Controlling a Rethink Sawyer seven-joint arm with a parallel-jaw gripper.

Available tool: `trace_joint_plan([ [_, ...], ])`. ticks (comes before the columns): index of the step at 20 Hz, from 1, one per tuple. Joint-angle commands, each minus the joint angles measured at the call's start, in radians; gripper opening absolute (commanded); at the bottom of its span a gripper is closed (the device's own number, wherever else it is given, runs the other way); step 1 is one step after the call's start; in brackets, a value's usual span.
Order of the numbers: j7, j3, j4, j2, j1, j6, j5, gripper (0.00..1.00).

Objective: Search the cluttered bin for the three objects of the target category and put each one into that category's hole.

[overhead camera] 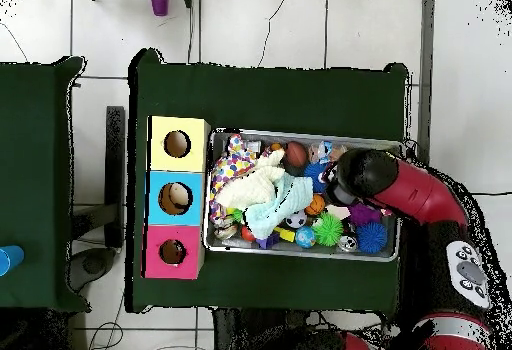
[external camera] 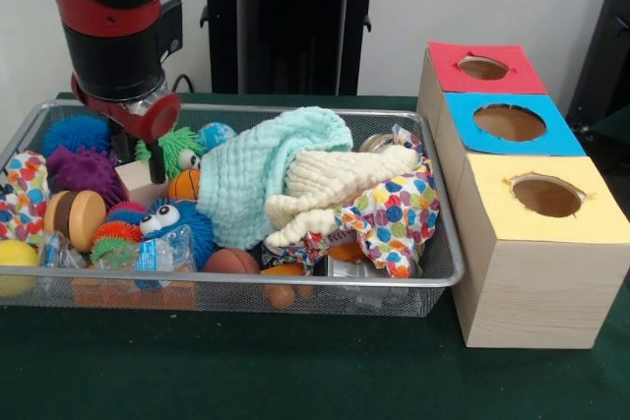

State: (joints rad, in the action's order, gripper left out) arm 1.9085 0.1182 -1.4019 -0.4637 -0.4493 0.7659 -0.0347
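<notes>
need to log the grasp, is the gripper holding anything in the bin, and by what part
Cannot be told: the gripper is down among the toys in the bin, its jaws open.

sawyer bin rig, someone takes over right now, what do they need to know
Gripper: lowered into the bin's end farthest from the boxes, among the spiky balls; open, nothing visibly held.
The bin is full: mint cloth, cream cloth, polka-dot cloth, spiky balls and small toys.
The hole in the red-topped box sits at the far end of the box row; blue and yellow tops come nearer.
Done: nothing visible in any hole.
Left: apparently all three objects.
</notes>
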Motion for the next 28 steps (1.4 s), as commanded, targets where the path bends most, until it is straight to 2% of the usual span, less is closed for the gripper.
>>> trace_joint_plan([
  [1, 0.079, -0.113, -0.102, 0.02, -0.005, -0.101, 0.025, 1.0],
  [8, 0.109, -0.121, -0.101, 0.086, 0.013, -0.206, 0.01, 1.0],
  [13, 0.135, -0.139, -0.149, 0.101, 0.016, -0.273, 0.032, 1.0],
  [18, 0.16, -0.16, -0.213, 0.068, 0.02, -0.263, 0.079, 1.0],
  [25, 0.166, -0.161, -0.198, 0.079, 0.033, -0.25, 0.116, 1.0],
  [28, 0.163, -0.159, -0.217, 0.074, 0.029, -0.268, 0.121, 1.0],
])
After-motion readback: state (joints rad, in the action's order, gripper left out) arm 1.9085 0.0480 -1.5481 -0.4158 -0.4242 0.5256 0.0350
